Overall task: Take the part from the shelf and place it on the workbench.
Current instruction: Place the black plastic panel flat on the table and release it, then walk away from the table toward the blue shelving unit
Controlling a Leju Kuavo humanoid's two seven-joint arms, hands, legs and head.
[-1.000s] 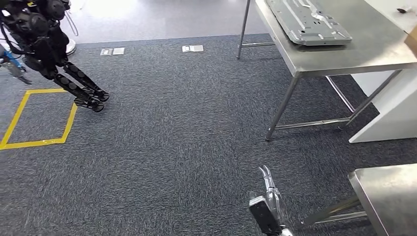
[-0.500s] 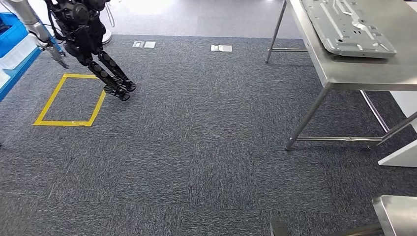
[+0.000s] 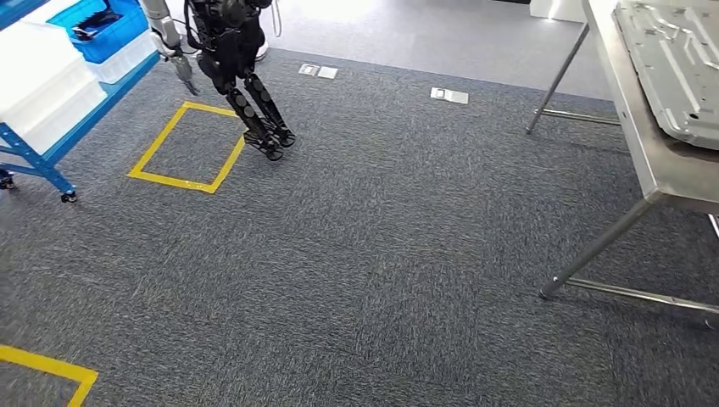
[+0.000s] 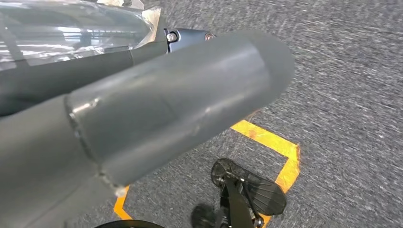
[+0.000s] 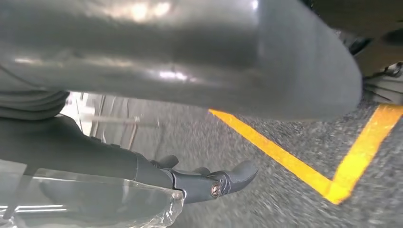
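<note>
At far left of the head view stands a blue-framed shelf (image 3: 52, 140) on castors, carrying white bins (image 3: 38, 80) and a blue bin (image 3: 108, 25); any part inside them cannot be made out. Just beside it, a second dark humanoid robot (image 3: 233, 51) stands at the far corner of a yellow taped square (image 3: 188, 146) on the grey carpet (image 3: 365, 254). Two floor plates (image 3: 449, 95) lie further back, where the carpet meets a smooth pale floor. A further strip of yellow tape (image 3: 47, 366) crosses the near left corner. At right, a steel table (image 3: 649, 161) carries a large grey sheet-metal panel (image 3: 674, 64). The left hand (image 4: 142, 118) holds nothing, its thumb extended. The right hand (image 5: 199, 183) is likewise empty, fingers loosely extended.
</note>
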